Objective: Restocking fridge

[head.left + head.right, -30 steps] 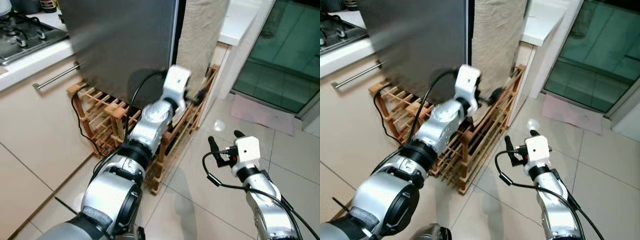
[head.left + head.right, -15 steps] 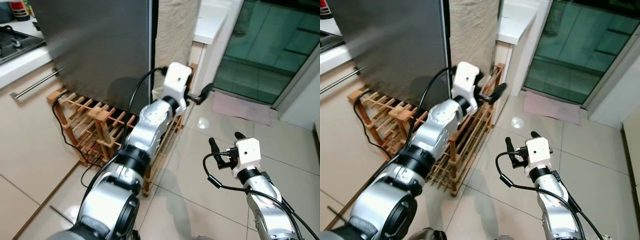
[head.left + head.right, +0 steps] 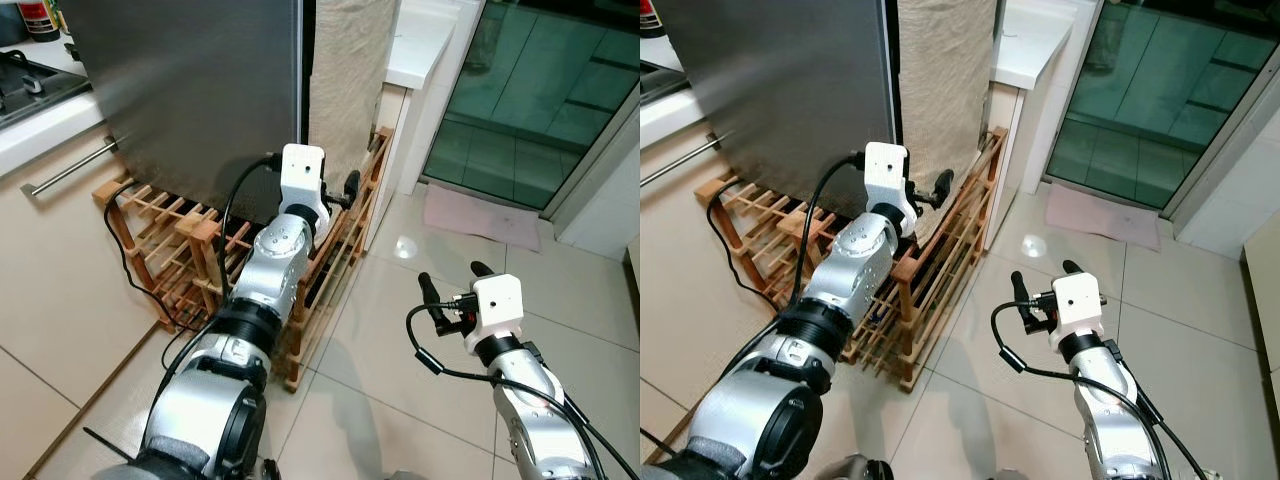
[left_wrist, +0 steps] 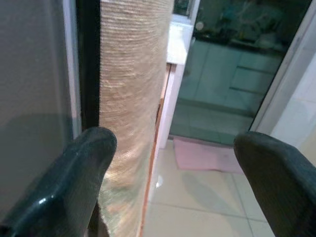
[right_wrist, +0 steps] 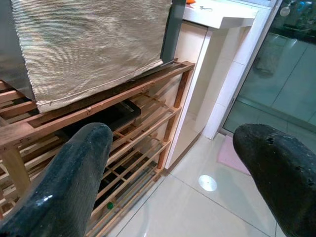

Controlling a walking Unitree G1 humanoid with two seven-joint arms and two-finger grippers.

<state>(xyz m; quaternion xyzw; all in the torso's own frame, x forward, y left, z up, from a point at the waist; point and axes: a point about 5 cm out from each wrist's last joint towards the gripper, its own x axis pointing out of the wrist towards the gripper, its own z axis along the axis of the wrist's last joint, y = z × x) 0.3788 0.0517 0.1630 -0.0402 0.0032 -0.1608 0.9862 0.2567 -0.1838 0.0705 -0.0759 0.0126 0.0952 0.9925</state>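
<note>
While raised before the fridge [image 3: 210,90], left gripper [image 4: 173,163] jaws spread wide, holding nothing, pointed past the door seam along the beige cloth [image 3: 345,80] hanging down the side. Fingers [image 3: 350,185] just above the wooden rack [image 3: 200,235] under the fridge. Right gripper [image 3: 452,285] held over floor tiles [image 3: 400,400], well apart from the rack; jaws wide apart, empty. Fridge door closed.
</note>
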